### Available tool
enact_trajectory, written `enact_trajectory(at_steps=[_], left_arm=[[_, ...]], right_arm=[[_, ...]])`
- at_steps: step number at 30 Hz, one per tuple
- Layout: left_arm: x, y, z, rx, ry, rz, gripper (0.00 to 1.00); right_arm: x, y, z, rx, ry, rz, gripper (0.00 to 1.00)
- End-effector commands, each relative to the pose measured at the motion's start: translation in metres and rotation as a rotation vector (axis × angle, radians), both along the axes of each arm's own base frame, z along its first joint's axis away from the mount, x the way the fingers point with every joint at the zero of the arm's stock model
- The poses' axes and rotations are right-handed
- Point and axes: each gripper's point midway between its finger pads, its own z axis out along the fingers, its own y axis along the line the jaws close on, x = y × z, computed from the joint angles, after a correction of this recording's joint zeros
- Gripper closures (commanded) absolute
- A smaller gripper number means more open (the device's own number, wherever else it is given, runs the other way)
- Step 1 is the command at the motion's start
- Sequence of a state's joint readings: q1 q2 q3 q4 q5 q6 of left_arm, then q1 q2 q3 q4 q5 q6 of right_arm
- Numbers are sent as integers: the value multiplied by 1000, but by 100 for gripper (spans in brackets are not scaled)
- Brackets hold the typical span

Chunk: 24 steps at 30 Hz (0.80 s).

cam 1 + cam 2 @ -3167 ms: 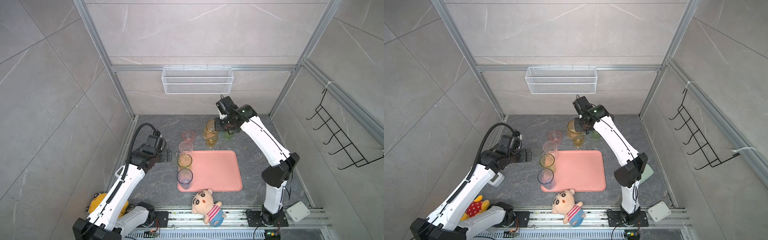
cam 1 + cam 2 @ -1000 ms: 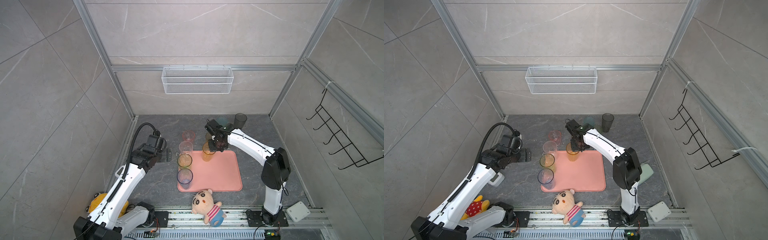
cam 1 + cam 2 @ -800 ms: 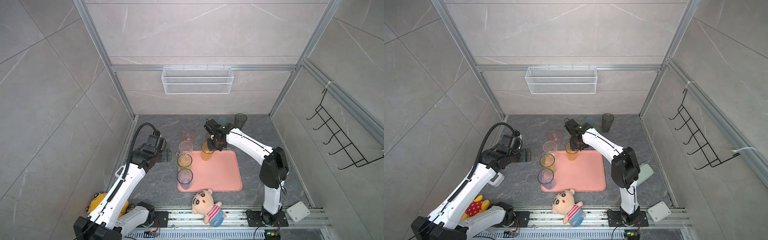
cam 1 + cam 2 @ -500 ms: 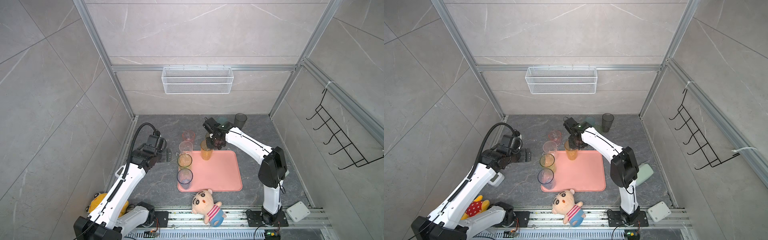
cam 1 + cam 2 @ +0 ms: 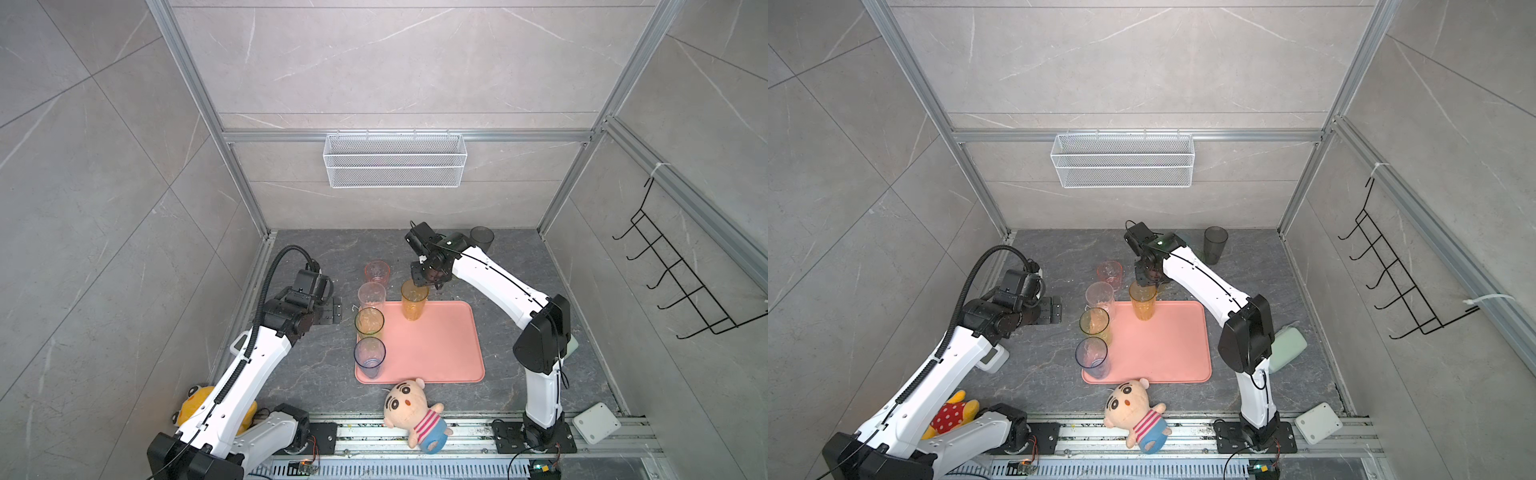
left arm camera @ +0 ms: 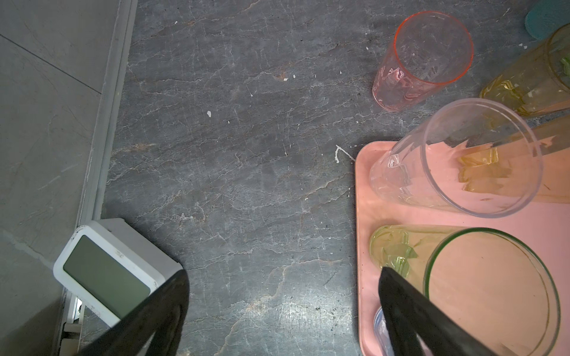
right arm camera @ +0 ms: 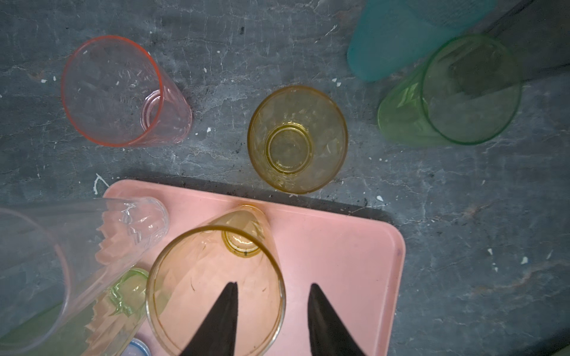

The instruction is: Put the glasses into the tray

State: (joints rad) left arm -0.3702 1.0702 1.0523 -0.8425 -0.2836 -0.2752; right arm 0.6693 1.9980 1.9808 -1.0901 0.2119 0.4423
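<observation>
The salmon-pink tray (image 5: 440, 353) lies mid-floor. A tall amber glass (image 5: 414, 300) stands upright at its far edge. My right gripper (image 7: 273, 288) hangs over this glass's rim, open, one finger inside and one outside, neither touching the wall. Along the tray's left edge stand a clear glass (image 5: 371, 295), a green-yellow glass (image 5: 369, 322) and a blue glass (image 5: 369, 353). On the floor are a pink glass (image 5: 377, 272), a short amber glass (image 7: 297, 138), a green glass (image 7: 450, 92), a teal glass (image 7: 401, 40) and a smoky grey glass (image 5: 482, 239). My left gripper (image 5: 334, 311) is open, left of the tray.
A plush doll (image 5: 411, 409) lies at the tray's near edge and a yellow plush (image 5: 195, 409) sits under the left arm. A white clock-like device (image 6: 108, 271) is by the left wall, a pale green box (image 5: 1287, 347) behind the right arm. A wire basket (image 5: 395, 166) hangs on the back wall.
My right gripper brought the tall amber glass from the back to the tray's far edge, then opened its jaws off the rim. The left arm has stayed still.
</observation>
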Motion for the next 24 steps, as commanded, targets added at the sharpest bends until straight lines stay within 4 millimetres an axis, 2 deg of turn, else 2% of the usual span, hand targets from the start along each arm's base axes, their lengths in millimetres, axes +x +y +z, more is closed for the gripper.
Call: enact_trajectory(at_steps=[1, 5, 10, 16, 24], left_arm=[[1, 3, 3, 10, -8, 9, 4], [1, 3, 4, 11, -10, 10, 4], [1, 4, 3, 13, -8, 11, 4], [1, 4, 3, 14, -8, 11, 4], [1, 5, 3, 16, -9, 14, 4]], right_arm=[[5, -9, 40, -2, -115, 10, 57], [12, -16, 54, 14, -161, -6, 57], [24, -25, 57, 34, -164, -29, 56], [40, -40, 49, 74, -141, -72, 56], [58, -56, 27, 103, -95, -118, 56]])
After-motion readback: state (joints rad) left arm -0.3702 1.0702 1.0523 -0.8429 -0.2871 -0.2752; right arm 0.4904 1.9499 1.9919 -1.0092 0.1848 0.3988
